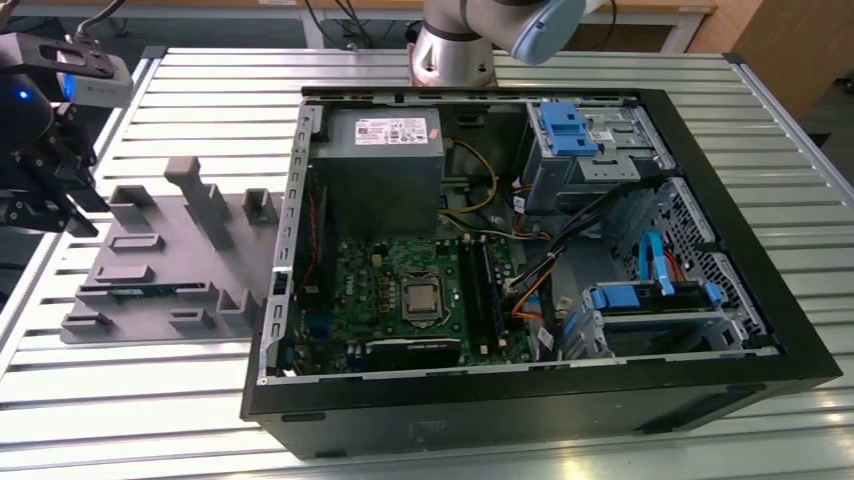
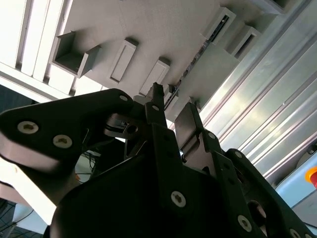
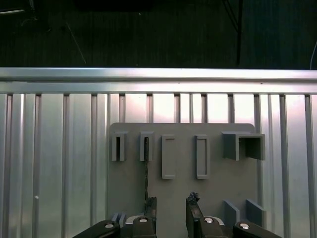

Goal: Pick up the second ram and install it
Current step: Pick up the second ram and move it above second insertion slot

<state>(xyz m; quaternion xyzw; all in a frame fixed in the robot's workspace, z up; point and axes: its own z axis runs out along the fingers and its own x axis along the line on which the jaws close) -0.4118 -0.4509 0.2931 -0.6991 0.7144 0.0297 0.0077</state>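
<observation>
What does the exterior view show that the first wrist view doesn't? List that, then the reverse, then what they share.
Exterior view: the open case, its motherboard, power supply, blue drive caddies and the arm's base.
First wrist view: the gap between the open tool's fingers, and the ram seen edge-on in its slot.
Both: the grey tray, the ram in it, and the slatted table.
</observation>
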